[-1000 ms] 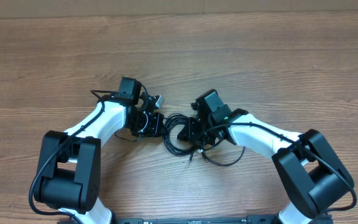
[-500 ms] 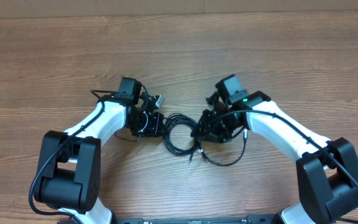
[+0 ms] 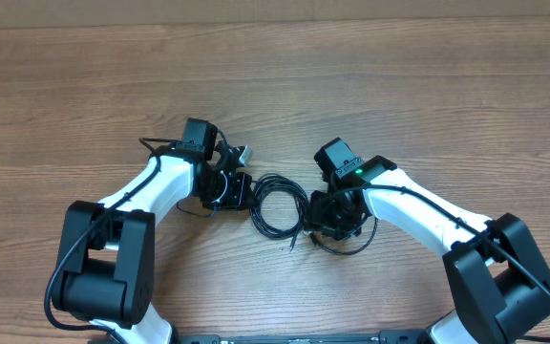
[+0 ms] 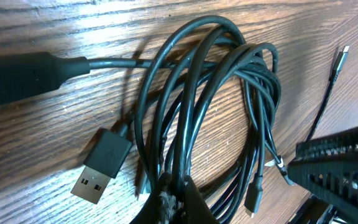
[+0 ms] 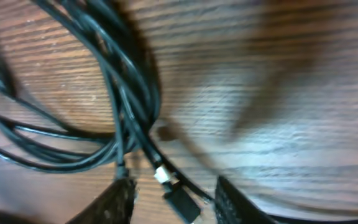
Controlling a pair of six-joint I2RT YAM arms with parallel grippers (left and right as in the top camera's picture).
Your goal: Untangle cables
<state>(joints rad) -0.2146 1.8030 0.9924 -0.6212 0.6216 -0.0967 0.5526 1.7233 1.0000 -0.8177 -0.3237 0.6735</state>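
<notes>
Pressed together, the left pincer [image 4: 168,208] pinches strands at the edge of the cables [image 4: 257,71]; the right pincer [image 5: 173,198] stands spread on the coil's far side, a small plug [image 5: 182,208] lying ungripped between its fingers; untangling looks barely begun; thin black cords lie in one overlapping loop on the wooden table [image 3: 399,96], a USB plug [image 4: 101,165] and smaller ends poking out.

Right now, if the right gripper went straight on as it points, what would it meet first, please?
Probably the small black plug lying just ahead of the right gripper, then the cables beyond; depth is unclear.
</notes>
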